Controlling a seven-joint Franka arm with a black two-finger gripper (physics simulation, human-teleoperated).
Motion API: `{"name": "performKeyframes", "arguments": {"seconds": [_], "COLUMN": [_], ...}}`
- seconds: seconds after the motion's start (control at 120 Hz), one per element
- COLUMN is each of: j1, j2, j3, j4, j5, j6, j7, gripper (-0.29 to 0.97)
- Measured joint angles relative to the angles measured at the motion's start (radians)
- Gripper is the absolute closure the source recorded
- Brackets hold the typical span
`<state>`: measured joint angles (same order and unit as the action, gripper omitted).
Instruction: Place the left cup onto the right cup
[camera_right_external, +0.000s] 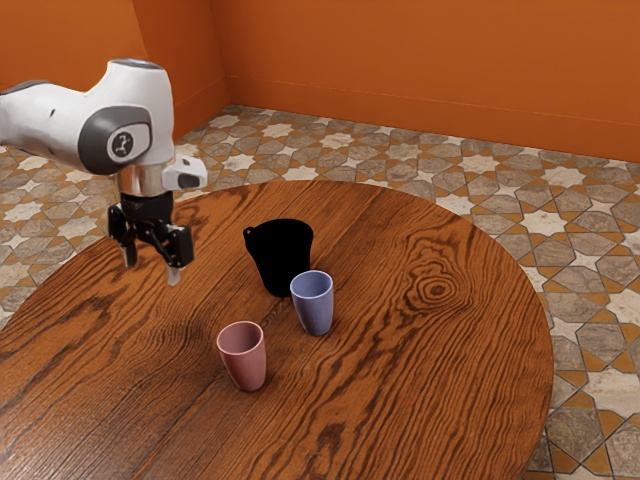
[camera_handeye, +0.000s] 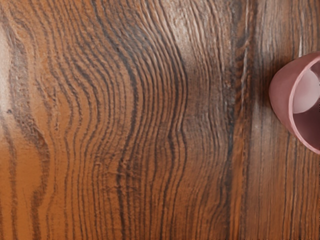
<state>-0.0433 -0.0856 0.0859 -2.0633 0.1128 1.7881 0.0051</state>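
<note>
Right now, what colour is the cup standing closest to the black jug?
Periwinkle blue, a smooth handleless cup; the exterior view shows it best.

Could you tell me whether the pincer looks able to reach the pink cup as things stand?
Probably yes: the open pincer hangs above bare table, and nothing stands between it and the pink cup.

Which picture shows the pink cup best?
The exterior view. There the whole pink cup stands upright on the wooden table, near the purple cup. The wrist view shows the pink cup from above, partly cut off.
</note>
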Motion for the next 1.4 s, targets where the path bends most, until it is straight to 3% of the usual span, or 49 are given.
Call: {"name": "performKeyframes", "arguments": {"seconds": [0.367,0.542,1.042,1.242,1.4], "j1": [0.023,-0.017,-0.018,-0.024,-0.027], "j2": [0.151,0.172,0.272,0.266,0.261], "j3": [-0.04,-0.071,-0.074,-0.071,-0.071], "j4": [-0.082,-0.081,-0.081,-0.07,-0.069], "j5": [-0.055,-0.073,-0.098,-0.084,-0.079], "j6": [0.182,0.241,0.373,0.395,0.404], "j7": [-0.013,-0.017,-0.02,-0.022,-0.023], "gripper": [0.0,0.0,0.0,0.47,0.66]}}
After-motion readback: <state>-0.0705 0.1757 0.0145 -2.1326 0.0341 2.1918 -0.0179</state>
